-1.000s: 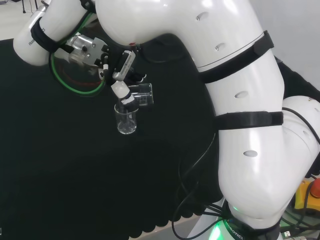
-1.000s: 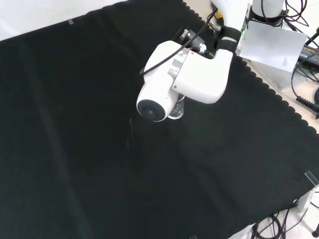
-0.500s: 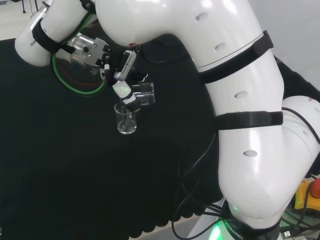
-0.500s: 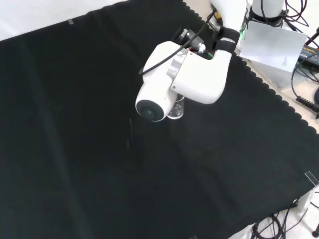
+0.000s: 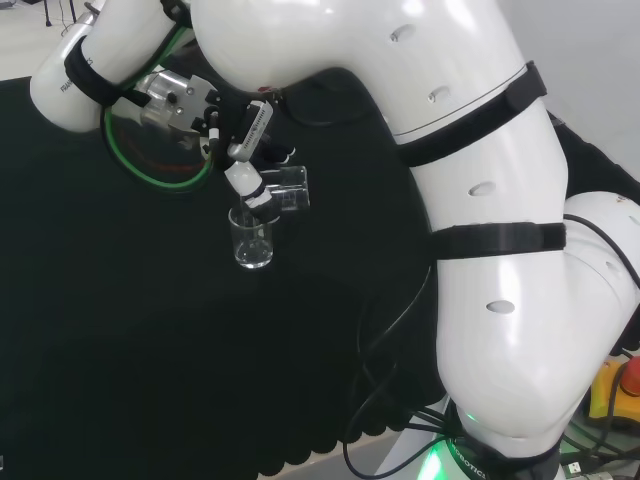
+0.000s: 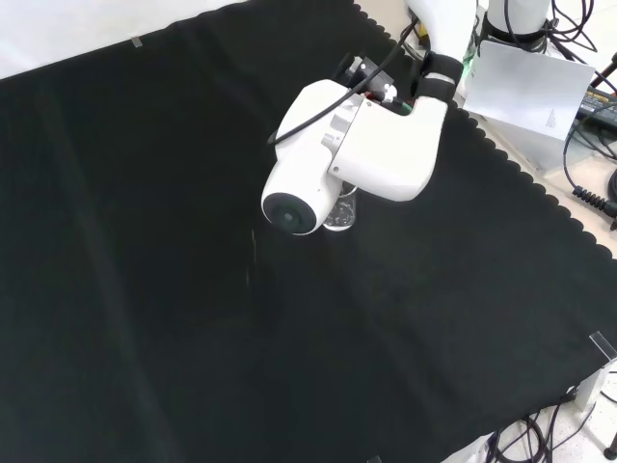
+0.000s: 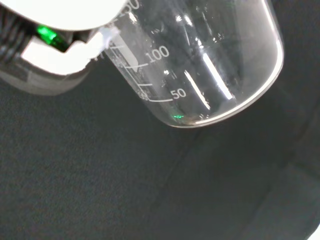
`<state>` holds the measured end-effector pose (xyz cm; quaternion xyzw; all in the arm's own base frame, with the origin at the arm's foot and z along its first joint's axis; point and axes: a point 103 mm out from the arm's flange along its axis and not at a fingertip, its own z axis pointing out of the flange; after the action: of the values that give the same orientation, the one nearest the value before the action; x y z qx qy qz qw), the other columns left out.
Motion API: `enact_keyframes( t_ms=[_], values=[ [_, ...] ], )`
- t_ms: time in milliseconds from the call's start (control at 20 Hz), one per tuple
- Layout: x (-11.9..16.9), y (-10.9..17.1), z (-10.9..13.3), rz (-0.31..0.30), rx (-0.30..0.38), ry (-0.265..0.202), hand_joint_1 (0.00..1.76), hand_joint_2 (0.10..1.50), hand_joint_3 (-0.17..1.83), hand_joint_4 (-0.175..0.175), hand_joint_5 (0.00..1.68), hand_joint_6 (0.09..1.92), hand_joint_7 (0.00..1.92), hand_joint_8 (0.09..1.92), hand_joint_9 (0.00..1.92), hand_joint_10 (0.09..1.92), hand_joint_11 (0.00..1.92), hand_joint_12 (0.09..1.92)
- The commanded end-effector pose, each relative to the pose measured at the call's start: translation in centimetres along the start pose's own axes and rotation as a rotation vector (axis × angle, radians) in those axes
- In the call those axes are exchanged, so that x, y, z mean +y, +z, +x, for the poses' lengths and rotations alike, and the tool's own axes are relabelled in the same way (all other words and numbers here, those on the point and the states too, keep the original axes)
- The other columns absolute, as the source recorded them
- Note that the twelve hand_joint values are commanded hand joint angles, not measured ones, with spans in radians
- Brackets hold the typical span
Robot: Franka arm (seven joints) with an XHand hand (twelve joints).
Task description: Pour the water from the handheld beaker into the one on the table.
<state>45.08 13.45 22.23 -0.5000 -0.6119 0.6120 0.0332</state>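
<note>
black-clothed bench (image 6: 145, 289) carries 1 beaker (image 5: 251, 241).

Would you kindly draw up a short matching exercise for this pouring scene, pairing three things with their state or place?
Things:
1. handheld beaker
2. beaker on the table
3. hand

States:
A. standing upright on the black cloth
B. fingers curled round clear glassware
C. tipped onto its side above another vessel

Pairs: 1-C, 2-A, 3-B
</note>
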Motion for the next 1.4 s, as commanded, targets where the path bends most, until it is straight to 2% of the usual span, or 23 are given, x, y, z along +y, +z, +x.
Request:
enact_keyframes(
  t_ms=[50,350,500,950,1150,1400],
  values=[
    [-0.2,0.2,-0.6,-0.068,0.033,-0.016,1.32,0.51,0.96,-0.175,1.22,0.89,1.27,0.87,1.54,0.82,1.32,0.92],
    [-0.8,0.3,-1.0,-0.163,0.076,-0.032,1.32,0.51,0.96,-0.175,1.21,0.89,1.27,0.87,1.54,0.82,1.32,0.92],
    [-0.8,0.6,-1.3,-0.189,0.097,-0.048,1.32,0.51,0.97,-0.175,1.21,0.90,1.27,0.87,1.54,0.82,1.32,0.92],
    [0.6,3.0,-2.7,-0.226,0.158,-0.077,1.31,0.52,0.94,-0.175,1.20,0.90,1.26,0.88,1.53,0.82,1.30,0.92],
    [0.6,3.3,-2.9,-0.284,0.199,-0.099,1.31,0.52,0.94,-0.175,1.20,0.90,1.26,0.88,1.53,0.82,1.30,0.91],
    [0.3,3.5,-3.3,-0.363,0.276,-0.160,1.31,0.53,0.93,-0.175,1.20,0.90,1.26,0.88,1.53,0.82,1.29,0.91]
  ],
)
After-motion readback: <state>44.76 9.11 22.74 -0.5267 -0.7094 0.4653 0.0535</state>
